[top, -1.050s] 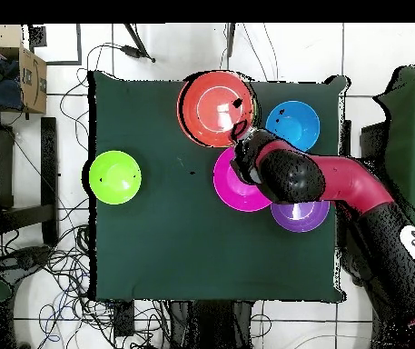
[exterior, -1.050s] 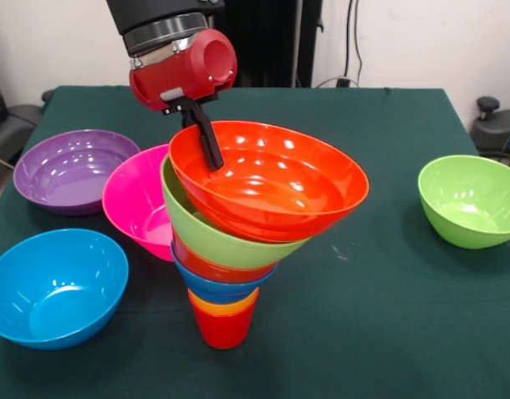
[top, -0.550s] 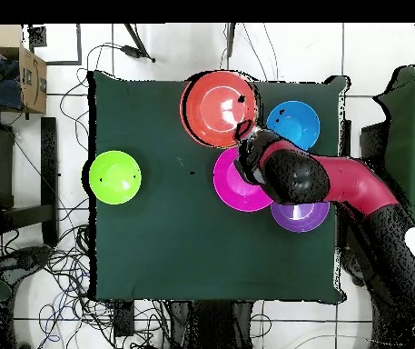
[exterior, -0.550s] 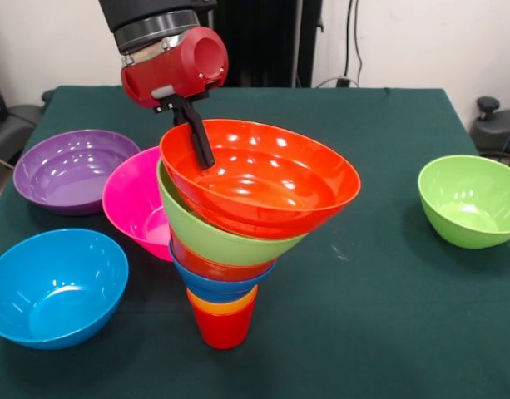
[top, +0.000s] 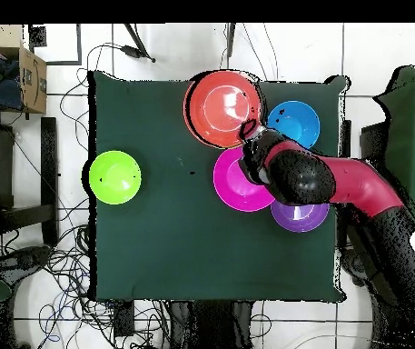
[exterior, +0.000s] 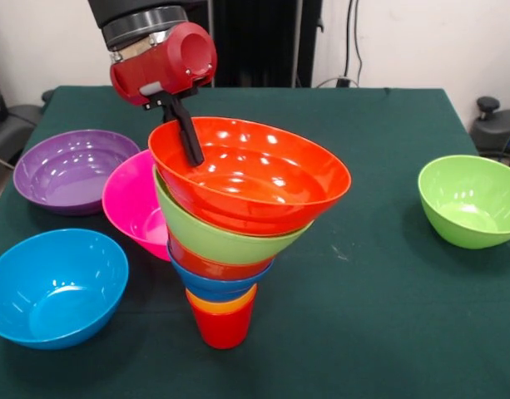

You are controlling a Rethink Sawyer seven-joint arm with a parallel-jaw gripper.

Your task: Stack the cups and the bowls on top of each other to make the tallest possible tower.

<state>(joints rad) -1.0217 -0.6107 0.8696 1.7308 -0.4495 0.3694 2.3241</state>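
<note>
1. The tower (exterior: 230, 249) stands near the front of the table (exterior: 379, 332) — red cup (exterior: 224, 329) lowest, then orange cup (exterior: 224, 304), small blue bowl (exterior: 217, 284), small orange-red bowl (exterior: 213, 266), a lime green bowl (exterior: 213, 237), and the large orange-red bowl (exterior: 250, 179) on top.
2. The gripper (exterior: 188, 141) pinches that top bowl's rim, one finger (exterior: 186, 133) inside; the upper bowls tilt away from it.
3. Left to add — the pink bowl (exterior: 131, 204), purple bowl (exterior: 67, 170), light blue bowl (exterior: 53, 287) and second lime green bowl (exterior: 471, 199).
</note>
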